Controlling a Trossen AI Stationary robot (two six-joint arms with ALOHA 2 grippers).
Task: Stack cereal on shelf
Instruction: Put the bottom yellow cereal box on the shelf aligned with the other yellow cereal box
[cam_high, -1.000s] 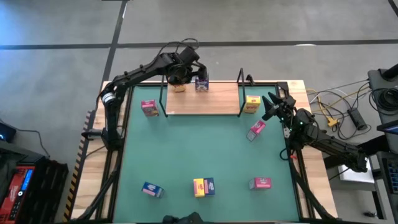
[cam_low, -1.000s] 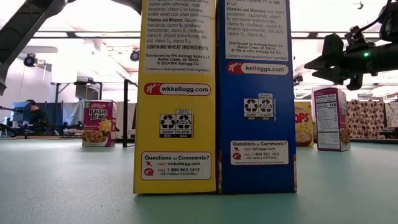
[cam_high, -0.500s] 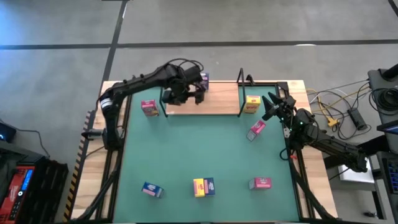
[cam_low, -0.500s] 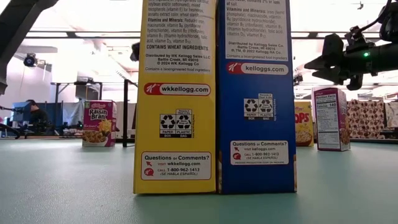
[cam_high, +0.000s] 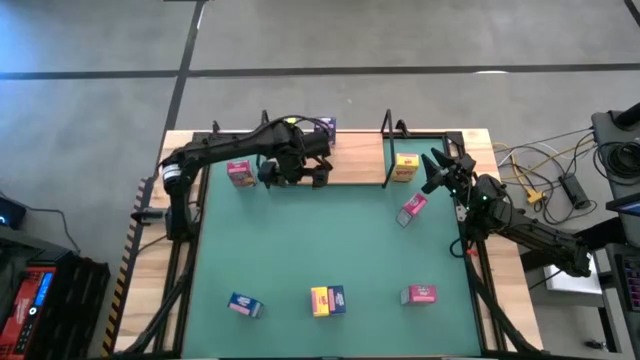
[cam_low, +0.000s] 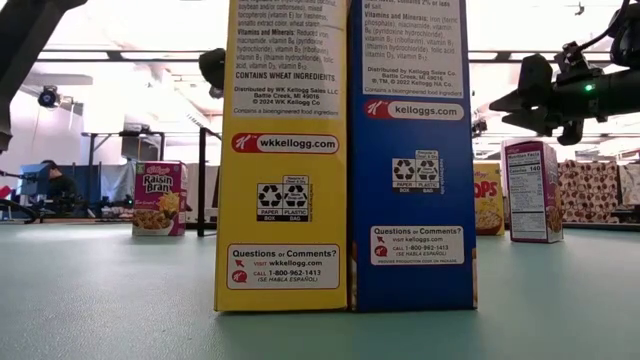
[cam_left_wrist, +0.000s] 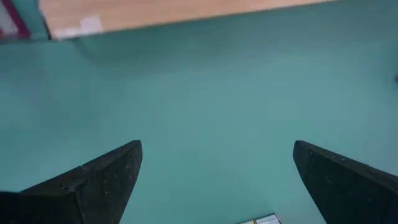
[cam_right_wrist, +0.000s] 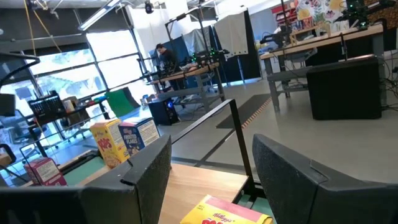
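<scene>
The shelf (cam_high: 350, 160) is a light wood board with black wire uprights at the mat's far edge. A blue cereal box (cam_high: 323, 125) stands on it, next to a yellow one (cam_right_wrist: 106, 144). Loose cereal boxes stand on the green mat: pink (cam_high: 239, 172), yellow (cam_high: 406, 166), pink (cam_high: 412, 208), blue (cam_high: 245, 305), a yellow and blue pair (cam_high: 328, 299) and pink (cam_high: 418, 294). My left gripper (cam_high: 295, 177) hangs open over the shelf's near edge, pointing down, with only mat between its fingers (cam_left_wrist: 217, 180). My right gripper (cam_high: 432, 170) waits open by the shelf's right end.
The green mat (cam_high: 320, 240) has free room in its middle. In the low view the yellow box (cam_low: 282, 150) and the blue box (cam_low: 412, 150) stand close to the camera and hide much of the table. Cables and gear (cam_high: 560, 185) lie beyond the right edge.
My left gripper has drawn back from the far part of the shelf toward the table's near edge, over the shelf's front edge, and has tipped until it points down. It stayed open. The boxes on the shelf stayed where they were.
</scene>
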